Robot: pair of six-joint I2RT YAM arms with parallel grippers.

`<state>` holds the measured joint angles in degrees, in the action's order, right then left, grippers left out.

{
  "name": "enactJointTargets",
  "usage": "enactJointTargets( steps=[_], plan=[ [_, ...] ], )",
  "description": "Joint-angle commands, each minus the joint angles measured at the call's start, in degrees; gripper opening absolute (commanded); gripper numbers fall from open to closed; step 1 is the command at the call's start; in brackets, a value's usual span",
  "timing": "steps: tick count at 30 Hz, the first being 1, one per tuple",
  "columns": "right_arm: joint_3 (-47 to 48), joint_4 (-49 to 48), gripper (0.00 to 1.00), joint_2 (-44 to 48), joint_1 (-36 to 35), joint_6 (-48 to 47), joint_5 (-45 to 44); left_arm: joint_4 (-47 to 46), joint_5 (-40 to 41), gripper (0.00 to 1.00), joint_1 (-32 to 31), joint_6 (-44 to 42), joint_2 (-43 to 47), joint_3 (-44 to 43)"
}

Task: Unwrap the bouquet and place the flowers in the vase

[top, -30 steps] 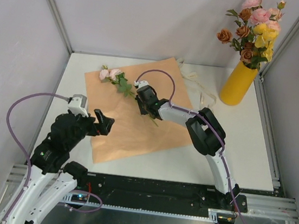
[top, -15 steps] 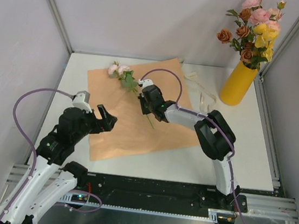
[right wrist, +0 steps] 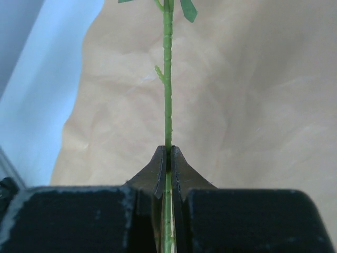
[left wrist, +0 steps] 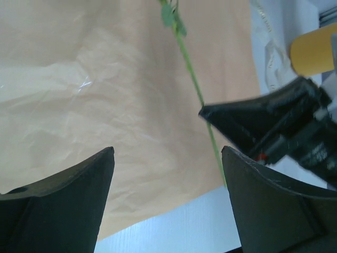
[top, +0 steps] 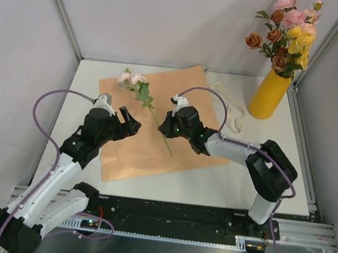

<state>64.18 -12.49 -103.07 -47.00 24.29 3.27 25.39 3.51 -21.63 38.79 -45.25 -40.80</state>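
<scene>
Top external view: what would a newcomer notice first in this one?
The bright bunch of flowers standing in the yellow vase at the far right corner draws the eye first. Next comes the right end effector, shut on the thin green stem of a single pink flower over the orange paper mid-table. The left end effector sits open just left of that stem.

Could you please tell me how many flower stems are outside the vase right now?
1: a pink-flowered stem over the peach wrapping paper, pinched by the right gripper. The other flowers stand in the mustard-yellow vase; none seems hidden.
</scene>
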Motion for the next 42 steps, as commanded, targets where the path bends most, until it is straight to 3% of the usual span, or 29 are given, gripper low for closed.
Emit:
enactJointTargets(
  steps=[1, 5, 11, 16, 19, 23, 28, 30, 34, 42],
  plan=[
    [-5.32, -10.83, 0.0, 8.0, -2.91, 7.81, 0.08, -12.68, -2.62, 0.86, 0.12, 2.5, -2.75, 1.74],
    [-11.35, -18.89, 0.0, 11.21, -7.33, 10.37, -2.69, -19.74, -8.91, 0.82, 0.17, 1.28, -6.0, 2.83],
    [-14.69, -21.8, 0.0, 15.29, -12.67, 10.86, -10.79, -26.44, -13.71, 0.68, 0.16, 2.5, -7.83, 5.38],
    [-16.66, -24.88, 0.0, 15.23, -16.5, 10.97, -15.0, -28.18, -17.09, 0.2, 0.12, 2.6, -6.58, 6.36],
    [-16.79, -24.7, 0.01, 14.41, -16.9, 11.8, -13.46, -28.46, -17.58, 0.03, 0.11, 2.91, -4.02, 7.07],
    [-17.14, -21.91, 0.17, 16.42, -17.0, 10.28, -11.67, -27.56, -21.1, 0.0, 0.12, 0.58, -2.09, 5.82],
    [-19.67, -16.21, 0.53, 25.09, -17.06, 9.06, -18.71, -17.37, -24.43, 0.0, 0.07, -4.87, -1.18, 2.54],
    [-19.99, -15.1, 0.61, 27.83, -16.65, 8.57, -19.74, -14.37, -26.27, 0.0, 0.07, -6.66, -1.0, 1.92],
    [-20.01, -14.89, 0.67, 31.88, -15.47, 8.98, -18.31, -11.48, -29.14, 0.0, -0.17, -8.02, 0.25, 2.0],
    [-17.66, -14.97, 0.69, 32.61, -12.22, 14.61, -12.92, -11.69, -36.41, 0.0, -2.27, -9.84, 2.81, 1.96]
  ],
)
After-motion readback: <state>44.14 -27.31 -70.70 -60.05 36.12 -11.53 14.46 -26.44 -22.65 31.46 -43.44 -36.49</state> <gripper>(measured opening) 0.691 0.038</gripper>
